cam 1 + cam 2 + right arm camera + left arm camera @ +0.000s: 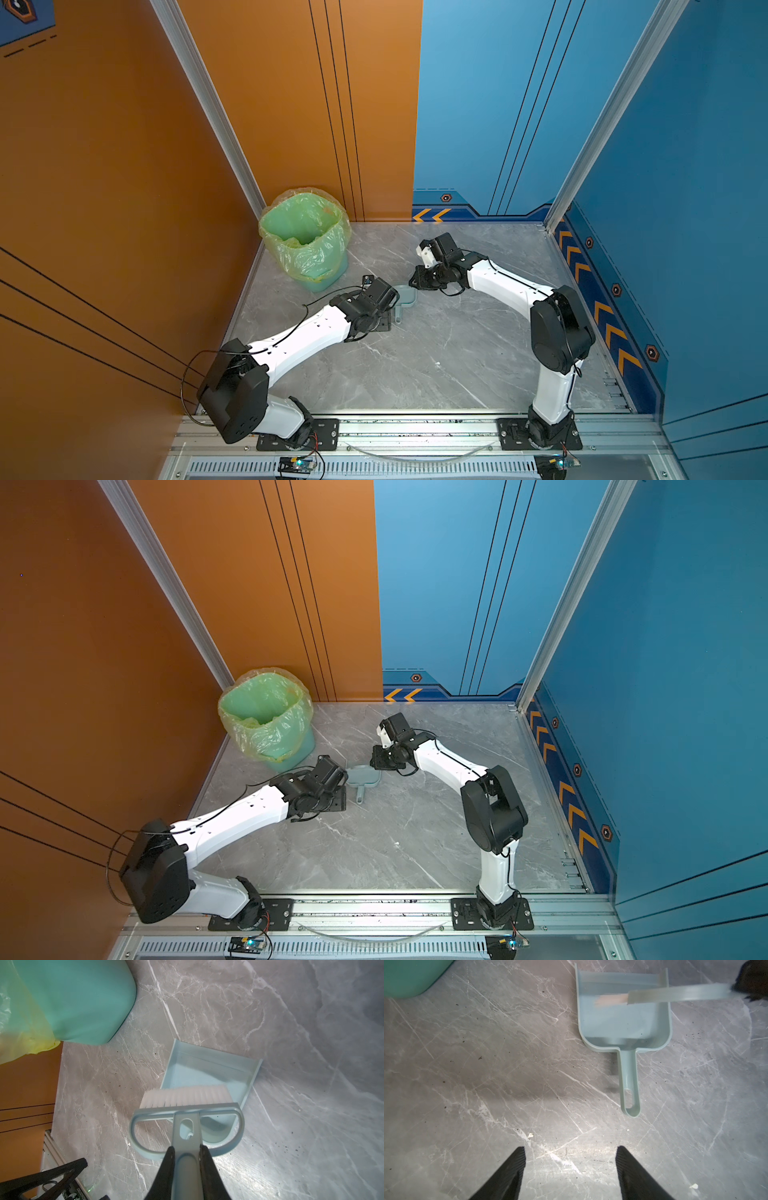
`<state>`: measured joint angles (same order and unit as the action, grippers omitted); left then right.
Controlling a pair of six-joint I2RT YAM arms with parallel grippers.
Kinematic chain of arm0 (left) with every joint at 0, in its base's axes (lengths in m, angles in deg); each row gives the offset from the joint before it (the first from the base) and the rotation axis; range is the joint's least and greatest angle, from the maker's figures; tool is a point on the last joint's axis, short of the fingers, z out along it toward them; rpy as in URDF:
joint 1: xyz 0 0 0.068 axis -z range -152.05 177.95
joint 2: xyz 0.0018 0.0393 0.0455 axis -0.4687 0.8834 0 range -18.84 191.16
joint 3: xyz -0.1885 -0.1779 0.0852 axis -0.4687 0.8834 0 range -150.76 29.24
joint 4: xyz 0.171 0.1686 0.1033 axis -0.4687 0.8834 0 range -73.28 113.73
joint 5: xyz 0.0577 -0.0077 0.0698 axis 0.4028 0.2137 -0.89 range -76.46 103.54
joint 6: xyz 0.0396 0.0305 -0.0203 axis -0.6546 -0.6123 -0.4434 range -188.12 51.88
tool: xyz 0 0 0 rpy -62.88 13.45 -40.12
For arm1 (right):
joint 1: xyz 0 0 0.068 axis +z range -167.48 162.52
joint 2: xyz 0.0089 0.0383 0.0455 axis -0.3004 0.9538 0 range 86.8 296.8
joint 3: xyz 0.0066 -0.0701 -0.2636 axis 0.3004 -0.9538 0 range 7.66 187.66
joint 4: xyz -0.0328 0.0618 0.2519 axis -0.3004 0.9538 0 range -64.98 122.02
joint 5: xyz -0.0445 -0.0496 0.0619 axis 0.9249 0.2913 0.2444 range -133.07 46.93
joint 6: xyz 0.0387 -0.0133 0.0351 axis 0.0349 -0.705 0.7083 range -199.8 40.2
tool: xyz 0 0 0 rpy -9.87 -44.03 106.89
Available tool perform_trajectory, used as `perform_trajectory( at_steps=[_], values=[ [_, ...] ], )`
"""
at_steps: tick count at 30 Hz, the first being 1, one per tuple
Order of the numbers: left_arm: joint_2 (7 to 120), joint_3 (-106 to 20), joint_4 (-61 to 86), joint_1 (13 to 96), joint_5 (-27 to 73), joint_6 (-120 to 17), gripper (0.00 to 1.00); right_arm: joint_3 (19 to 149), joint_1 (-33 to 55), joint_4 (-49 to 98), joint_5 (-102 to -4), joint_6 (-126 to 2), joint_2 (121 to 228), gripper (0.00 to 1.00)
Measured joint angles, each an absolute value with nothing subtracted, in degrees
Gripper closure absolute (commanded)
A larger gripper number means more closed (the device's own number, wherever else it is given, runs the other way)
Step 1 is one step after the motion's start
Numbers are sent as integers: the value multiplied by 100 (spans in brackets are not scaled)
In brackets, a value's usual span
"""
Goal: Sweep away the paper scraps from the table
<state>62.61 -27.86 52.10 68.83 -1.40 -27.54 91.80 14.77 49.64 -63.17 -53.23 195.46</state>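
No paper scraps show on the grey marble table (436, 374) in any view. A pale blue-grey dustpan (406, 296) (366, 776) lies flat on it, empty, handle pointing toward the front. My left gripper (570, 1149) hovers open over bare marble just short of the dustpan's (623, 1022) handle tip, nothing between its fingers. My right gripper (186, 1148) is shut on the handle of a small blue brush (187, 1113). Its white bristles hang over the dustpan (207, 1072), and in the left wrist view the brush (675, 994) crosses above the pan's mouth.
A green bin (305, 237) (266, 717) lined with a yellow-green bag stands at the back left corner, close to the dustpan. Tiny white crumbs (530, 1135) and dark specks dot the marble. Orange and blue walls and aluminium rails bound the table.
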Motion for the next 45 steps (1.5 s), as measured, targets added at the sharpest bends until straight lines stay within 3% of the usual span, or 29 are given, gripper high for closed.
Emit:
perform_trajectory(
  at_steps=[14, 31, 36, 40, 45],
  values=[
    [6272, -2775, 5210, 6840, -138, -2754, 26, 9169, 1623, 5130, -6074, -5472, 19546, 58],
    [6290, -2707, 5210, 6811, -136, -2776, 21, 9115, 1649, 5311, -5926, -5557, 19513, 54],
    [6148, -2672, 5208, 6807, -140, -2864, 15, 9040, 1617, 5401, -5795, -5609, 19290, 54],
    [5761, -2537, 5223, 6807, -206, -2986, 1, 8848, 1468, 5451, -5766, -5690, 18958, 54],
    [5223, -2382, 5238, 6796, -407, -3102, 2, 8507, 1107, 5493, -5753, -5852, 18473, 53]
  ],
)
